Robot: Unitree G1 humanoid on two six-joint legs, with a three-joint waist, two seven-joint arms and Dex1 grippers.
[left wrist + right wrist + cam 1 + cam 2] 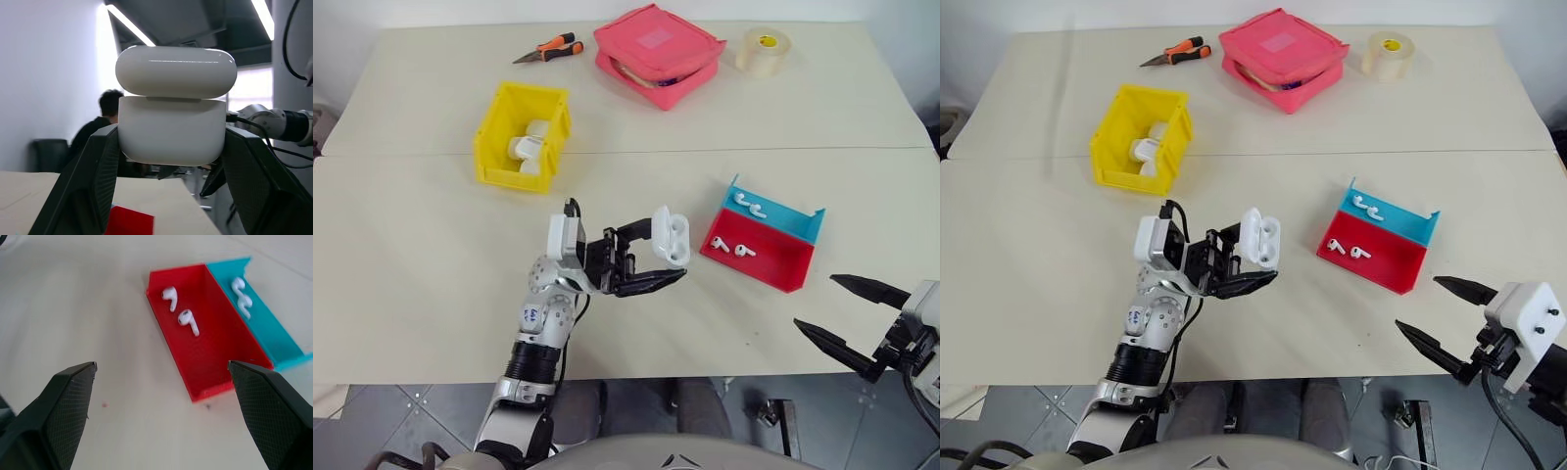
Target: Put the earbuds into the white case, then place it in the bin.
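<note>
Between my left jaws: the white case point(672, 236), clamped, lid ajar.
Ahead of my right gripper point(161, 374): jaws spread wide; earbuds point(180, 311) in red tray point(215, 360).

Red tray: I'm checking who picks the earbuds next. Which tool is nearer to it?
Right. The left tool, shut on the white case, sits farther from the red tray. The right tool, open, hangs off the tray's near corner at the table edge.

Stereo head pair above the table point(431, 294), looking down — wrist cameras close, both showing red tray point(205, 357)
</note>
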